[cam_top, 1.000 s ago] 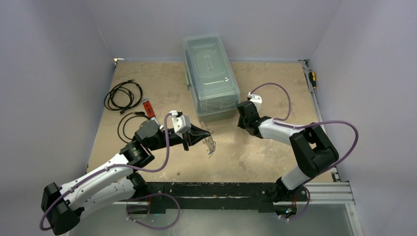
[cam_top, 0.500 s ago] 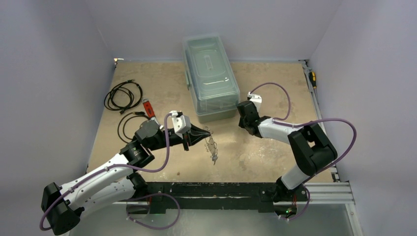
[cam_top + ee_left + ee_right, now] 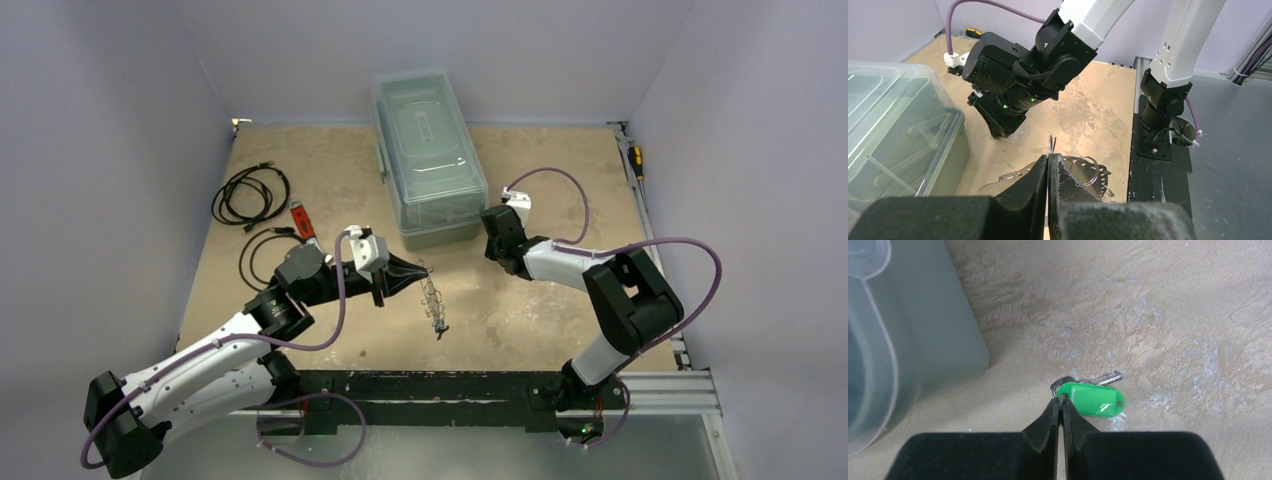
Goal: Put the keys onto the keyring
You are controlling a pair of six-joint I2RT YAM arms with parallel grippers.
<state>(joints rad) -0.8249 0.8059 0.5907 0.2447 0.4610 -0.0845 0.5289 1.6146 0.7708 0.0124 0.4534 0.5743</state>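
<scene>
My left gripper (image 3: 418, 270) is shut on the rim of the keyring (image 3: 433, 304), a thin silvery loop with small wire rings that dangles below the fingertips over the table's middle. In the left wrist view the gripper (image 3: 1049, 158) pinches the loop edge-on, and its flat band (image 3: 1087, 171) shows behind the fingers. My right gripper (image 3: 1061, 403) is shut on the small ring of the green key (image 3: 1093, 400). That key's green plastic tag and metal blade (image 3: 1106, 378) lie on the table beside the box. In the top view the right gripper (image 3: 498, 258) points down. The blue key is out of view.
A clear lidded plastic box (image 3: 428, 155) stands at the back centre, close to the right gripper. Black coiled cables (image 3: 250, 195) and a red stick gadget (image 3: 300, 220) lie at the left. A screwdriver (image 3: 635, 160) lies at the right edge.
The keyring hanging from my left gripper has swung and now hangs slightly lower and nearer the front. Both arms have hardly moved.
</scene>
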